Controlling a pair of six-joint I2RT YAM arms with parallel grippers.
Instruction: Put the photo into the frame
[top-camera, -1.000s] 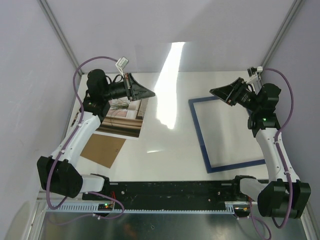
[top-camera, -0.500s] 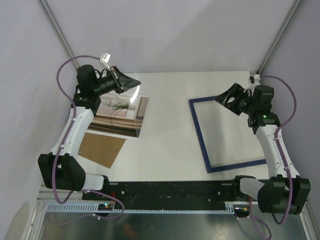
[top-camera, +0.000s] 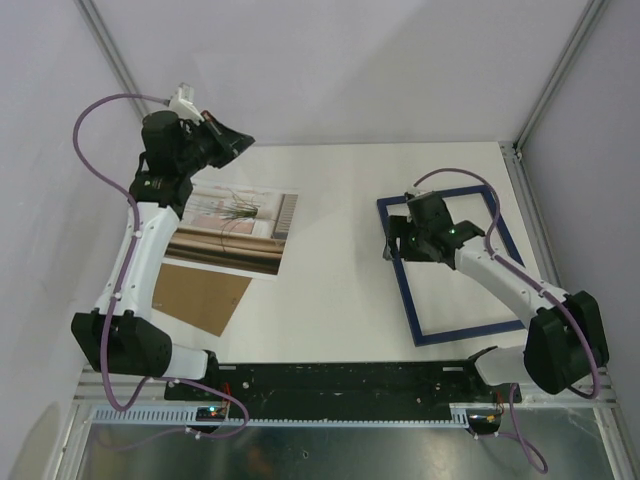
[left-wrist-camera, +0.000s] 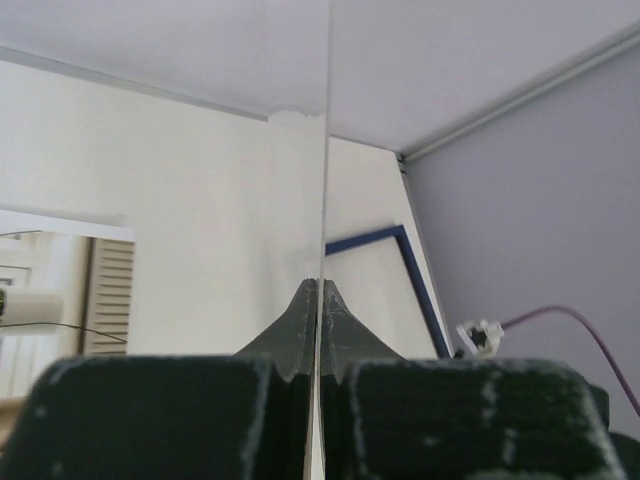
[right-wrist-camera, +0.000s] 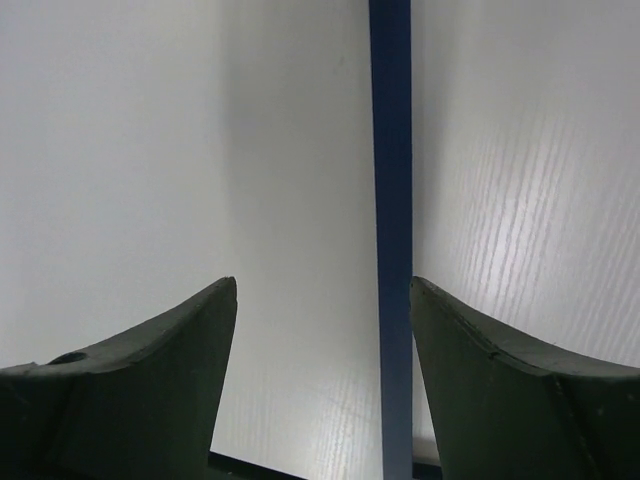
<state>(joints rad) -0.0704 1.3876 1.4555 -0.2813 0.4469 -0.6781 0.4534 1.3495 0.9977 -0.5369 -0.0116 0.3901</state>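
Overhead view: the photo (top-camera: 235, 230) lay picture side up on the left of the table (top-camera: 330, 290), with its near edge at the cardboard board (top-camera: 205, 300). The frame (top-camera: 470, 332) lay flat on the right, blue side up and well apart from the photo. Its long axis ran near-to-far with a slight twist. The left gripper (top-camera: 243, 145) was raised high by the photo's far end. The right gripper (top-camera: 396, 245) sat low over the frame's left rail, toward the far corner. So the right arm was nearer the frame and the left arm nearer the photo.

Left wrist view: the jaws were pressed together on what looked like a thin clear sheet (left-wrist-camera: 326, 150), seen edge-on and standing up out of the grip. The frame's corner showed beyond it, off to the right, so I'd guess anything that hand carries has to travel right.

Right wrist view: the fingers were spread wide and held nothing. The blue rail ran lengthwise between them, closer to the right-hand finger.
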